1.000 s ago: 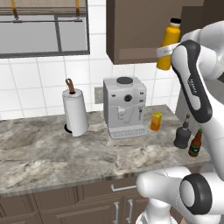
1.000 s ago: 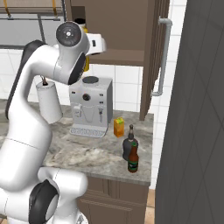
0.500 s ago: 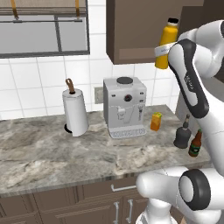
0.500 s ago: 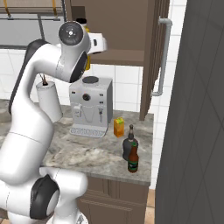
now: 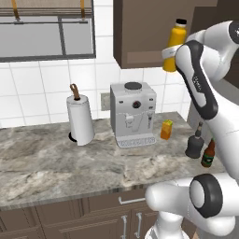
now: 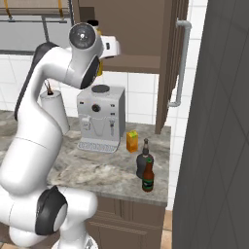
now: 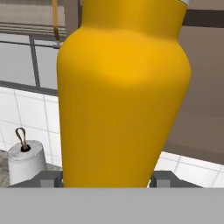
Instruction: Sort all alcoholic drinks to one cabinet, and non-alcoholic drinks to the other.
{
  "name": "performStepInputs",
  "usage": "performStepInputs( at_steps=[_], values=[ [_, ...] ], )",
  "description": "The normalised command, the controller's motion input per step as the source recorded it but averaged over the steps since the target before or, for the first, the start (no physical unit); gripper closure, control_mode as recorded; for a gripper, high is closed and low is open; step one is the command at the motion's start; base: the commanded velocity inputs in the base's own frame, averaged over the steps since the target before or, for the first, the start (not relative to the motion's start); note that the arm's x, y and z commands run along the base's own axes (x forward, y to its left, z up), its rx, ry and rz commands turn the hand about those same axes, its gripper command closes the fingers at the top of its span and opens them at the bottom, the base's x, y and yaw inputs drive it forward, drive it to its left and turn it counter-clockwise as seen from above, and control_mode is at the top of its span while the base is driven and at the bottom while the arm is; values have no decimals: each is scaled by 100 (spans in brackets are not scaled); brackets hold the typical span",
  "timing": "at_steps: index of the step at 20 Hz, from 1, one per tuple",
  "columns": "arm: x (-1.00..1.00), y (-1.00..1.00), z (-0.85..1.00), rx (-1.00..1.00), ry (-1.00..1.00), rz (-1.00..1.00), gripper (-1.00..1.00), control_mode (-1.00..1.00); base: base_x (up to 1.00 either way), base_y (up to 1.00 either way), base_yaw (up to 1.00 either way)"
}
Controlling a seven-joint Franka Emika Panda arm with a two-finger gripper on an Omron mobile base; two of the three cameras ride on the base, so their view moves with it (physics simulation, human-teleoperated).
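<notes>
My gripper (image 5: 171,54) is shut on the lower body of the tall yellow-orange bottle (image 5: 177,45) with a black cap, held upright high in front of the dark brown wall cabinet (image 5: 144,29). In the hand view the bottle (image 7: 122,96) bulges between my fingertips (image 7: 47,179). From the right, the arm hides most of the bottle (image 6: 99,69); the cabinet (image 6: 138,29) stands open, its door bearing a long grey handle (image 6: 180,63). On the counter sit the orange juice carton (image 5: 166,130), the squat black bottle (image 5: 194,145) and the brown beer bottle (image 5: 208,154).
A grey coffee machine (image 5: 134,114) and a paper towel roll (image 5: 80,119) stand at the back of the marble counter (image 5: 56,163). A tall dark panel (image 6: 214,126) closes the right side. Drawers (image 5: 112,210) run below the counter edge.
The hand with the yellow-orange bottle has edged slightly left and up toward the cabinet. The bottles and carton on the counter have not moved.
</notes>
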Motion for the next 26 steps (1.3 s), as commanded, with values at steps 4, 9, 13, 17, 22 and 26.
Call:
performStepInputs(
  at_steps=[4,9,13,17,22,26],
  values=[
    [25,0,0,0,0,0,100,-100,0,0,0],
    [25,0,0,0,-1,0,100,-100,0,0,0],
    [25,0,0,0,-2,0,100,-100,0,0,0],
    [26,0,0,0,0,0,100,-100,0,0,0],
    [23,0,0,0,0,0,100,-100,0,0,0],
    [26,0,0,0,0,0,100,-100,0,0,0]
  ],
)
